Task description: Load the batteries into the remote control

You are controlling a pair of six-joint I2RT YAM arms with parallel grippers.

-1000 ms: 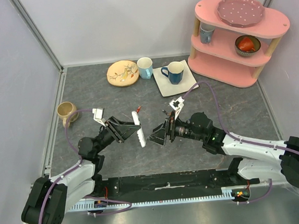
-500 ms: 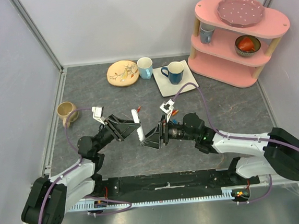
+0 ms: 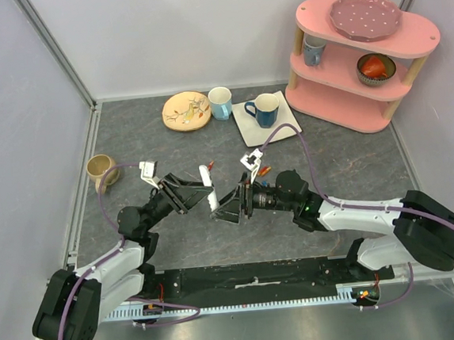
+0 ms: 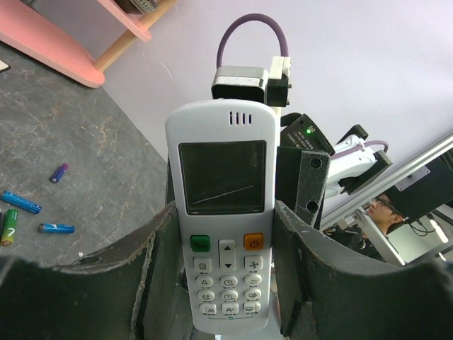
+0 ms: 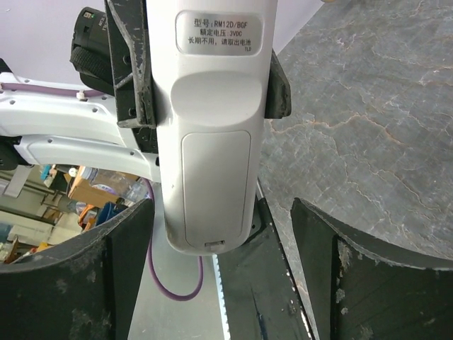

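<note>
My left gripper (image 3: pixel 195 195) is shut on the remote control (image 3: pixel 210 189), a slim white bar held above the table. In the left wrist view the remote control (image 4: pixel 223 212) shows its screen and buttons between my left gripper (image 4: pixel 225 234). My right gripper (image 3: pixel 228 206) stands open at the remote's near end. In the right wrist view the remote control (image 5: pixel 212 106) shows its back, with the cover panel in place, between the wide jaws of my right gripper (image 5: pixel 223 244). The batteries (image 4: pixel 55 228) lie loose on the grey table, blue, green and purple.
A tan mug (image 3: pixel 100 169) sits at the left. At the back are a patterned plate (image 3: pixel 186 110), a light blue cup (image 3: pixel 220 102) and a dark blue mug (image 3: pixel 263 109) on a white square plate. A pink shelf (image 3: pixel 364 54) stands at the back right.
My right gripper has moved left up to the remote, and its jaws now flank the near end. The left gripper has kept the remote nearly still.
</note>
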